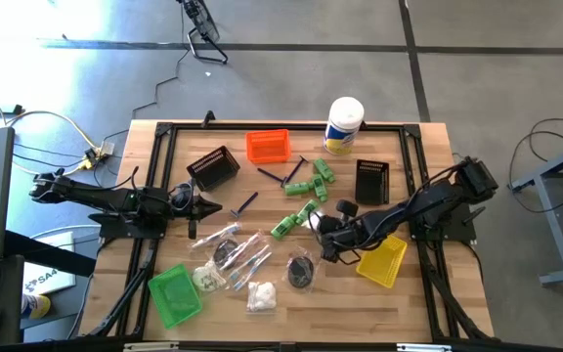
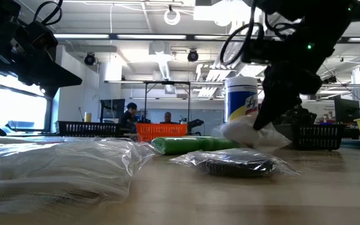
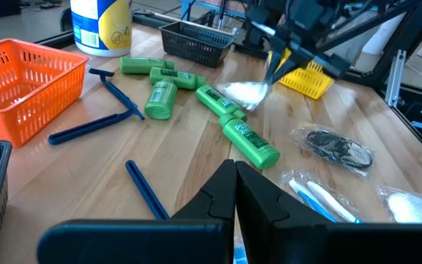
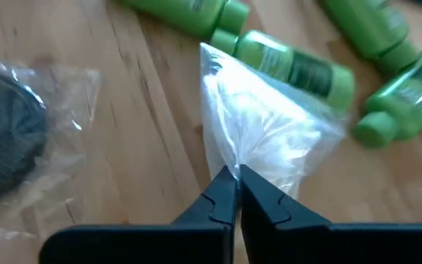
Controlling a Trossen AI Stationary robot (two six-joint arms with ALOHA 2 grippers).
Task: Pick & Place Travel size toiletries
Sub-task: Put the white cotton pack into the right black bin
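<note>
Crinkly clear bag of white puffs (image 4: 262,139) pinched by right gripper (image 4: 231,178), left gripper (image 3: 234,170) pressed together.

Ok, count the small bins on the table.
5: an orange bin back middle, a black bin to its left, a second black bin on the right, a yellow bin front right, a green bin front left. None looks hidden.
</note>
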